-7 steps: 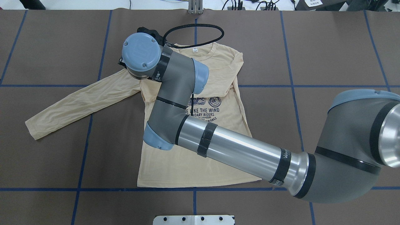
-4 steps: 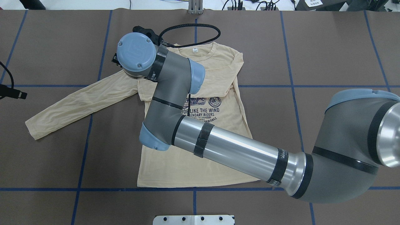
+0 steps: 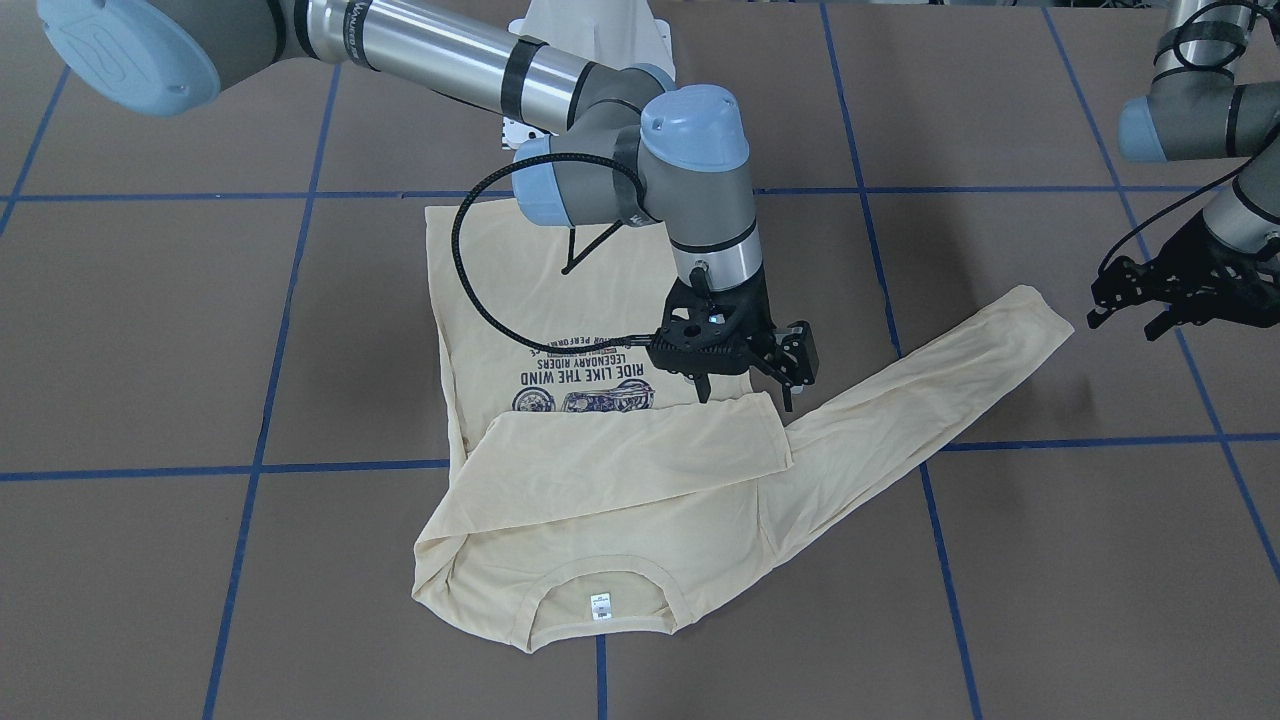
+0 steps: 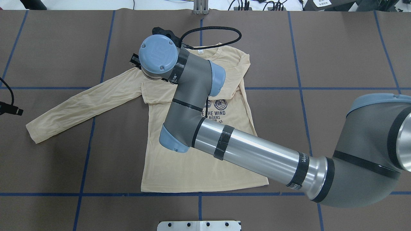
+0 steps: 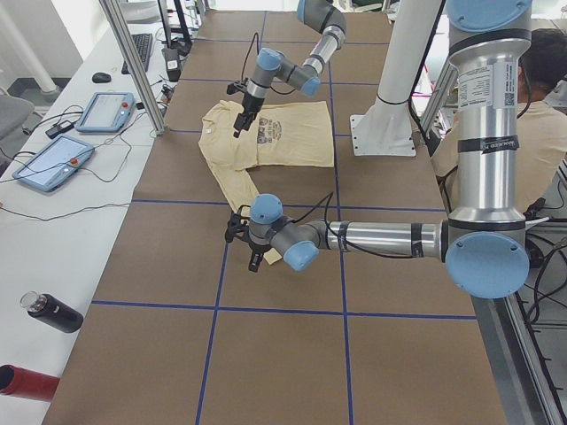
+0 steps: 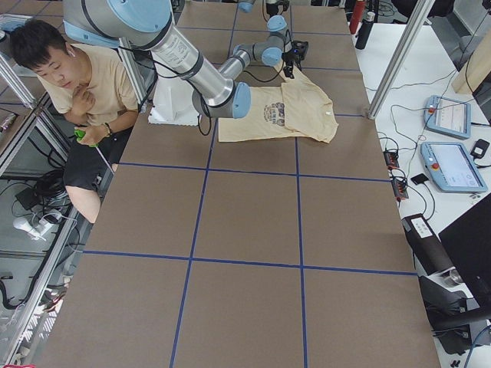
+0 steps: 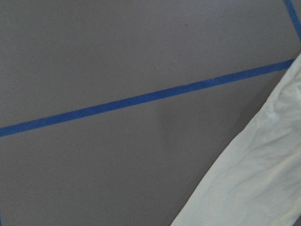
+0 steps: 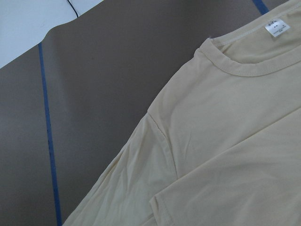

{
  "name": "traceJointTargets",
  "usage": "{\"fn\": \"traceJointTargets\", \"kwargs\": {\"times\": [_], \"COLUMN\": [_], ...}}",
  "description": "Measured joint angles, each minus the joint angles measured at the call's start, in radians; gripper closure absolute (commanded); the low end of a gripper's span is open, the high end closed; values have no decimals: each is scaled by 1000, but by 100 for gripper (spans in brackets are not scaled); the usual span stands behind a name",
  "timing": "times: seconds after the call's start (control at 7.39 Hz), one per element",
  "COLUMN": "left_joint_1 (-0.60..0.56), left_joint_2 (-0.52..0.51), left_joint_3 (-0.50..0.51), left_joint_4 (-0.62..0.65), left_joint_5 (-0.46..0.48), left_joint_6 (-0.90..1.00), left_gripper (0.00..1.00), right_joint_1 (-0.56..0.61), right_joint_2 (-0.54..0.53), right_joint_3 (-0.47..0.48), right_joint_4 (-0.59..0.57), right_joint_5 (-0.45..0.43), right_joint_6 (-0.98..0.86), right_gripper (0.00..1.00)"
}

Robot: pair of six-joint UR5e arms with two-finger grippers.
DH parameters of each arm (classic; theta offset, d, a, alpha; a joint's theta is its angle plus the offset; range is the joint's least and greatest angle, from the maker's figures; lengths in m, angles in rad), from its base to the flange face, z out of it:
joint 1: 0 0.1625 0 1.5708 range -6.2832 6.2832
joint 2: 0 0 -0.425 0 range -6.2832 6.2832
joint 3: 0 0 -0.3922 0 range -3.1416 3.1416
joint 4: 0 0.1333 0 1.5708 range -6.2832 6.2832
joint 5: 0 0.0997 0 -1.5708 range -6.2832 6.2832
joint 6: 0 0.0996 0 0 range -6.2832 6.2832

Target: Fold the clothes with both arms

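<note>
The cream-yellow long-sleeved shirt (image 4: pixel 199 166) lies flat, print up, neck label (image 3: pixel 600 603) toward the operators' side. One sleeve (image 3: pixel 640 450) is folded across the chest. The other sleeve (image 3: pixel 930 380) stretches out toward my left arm's side. My right gripper (image 3: pixel 745 392) is open and empty, hovering just above the cuff of the folded sleeve; its wrist view shows the neckline (image 8: pixel 244 66). My left gripper (image 3: pixel 1125 322) looks open and empty, hovering beside the cuff of the stretched sleeve (image 7: pixel 254 179). Only its tip (image 4: pixel 13 111) shows in the overhead view.
Brown table mat with a blue tape grid (image 4: pixel 86 134). The white pedestal (image 3: pixel 590 40) stands behind the shirt. A person (image 6: pixel 77 77) sits beside the robot. Tablets (image 5: pixel 53 164) and a dark bottle (image 5: pixel 53 312) lie along the side bench.
My right wrist has moved to the right in the overhead view, back over the shirt's shoulder. My left gripper has come into that view at its left edge.
</note>
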Motion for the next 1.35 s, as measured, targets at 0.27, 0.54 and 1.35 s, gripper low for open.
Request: {"fn": "traceJointTargets", "kwargs": {"times": [0.27, 0.54, 1.35], "left_joint_1": [13, 47, 87], "left_joint_2": [-10, -26, -41], "left_joint_3": [28, 55, 88], "left_joint_4": [-6, -8, -12], "left_joint_5": [-43, -49, -52], "left_joint_6": [-10, -28, -37], "left_gripper": [40, 43, 59], "right_joint_1": [0, 0, -3], "right_joint_2": [-10, -17, -32], "right_joint_3": [7, 9, 26], "right_joint_4": [0, 0, 1], "right_joint_5": [0, 0, 0], "right_joint_6": [-1, -4, -4], "right_gripper": [0, 0, 0]}}
